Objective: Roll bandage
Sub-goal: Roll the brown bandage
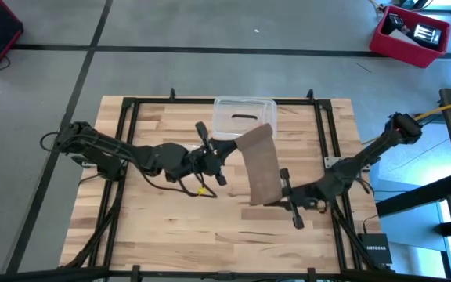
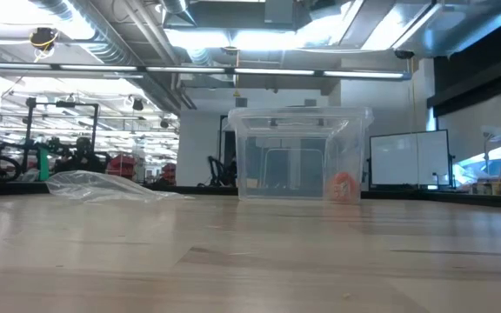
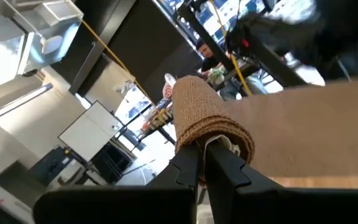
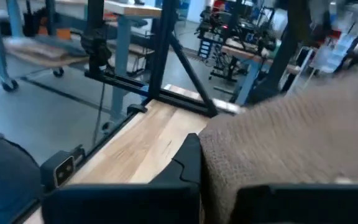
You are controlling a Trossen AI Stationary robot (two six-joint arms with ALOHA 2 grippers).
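Observation:
The bandage is a brown strip held in the air between my two grippers, running from near the clear box toward the table's near side. Its far end is wound into a small roll. My left gripper is shut on that roll. My right gripper is shut on the strip's near end. Neither the grippers nor the bandage show in the low view. My left gripper pinches the rolled far end of the bandage between its two fingers, coming level from the table's left. The roll is lifted clear and the strip runs away from it toward my right gripper. My right gripper holds the bandage's near end, coming from the table's right. The cloth lies over the fingers and hides the place of contact. The end is clear of the table.
A clear plastic box stands at the table's far middle, with a small orange thing inside. A clear plastic bag lies on the table in the low view. A black frame runs round the table top.

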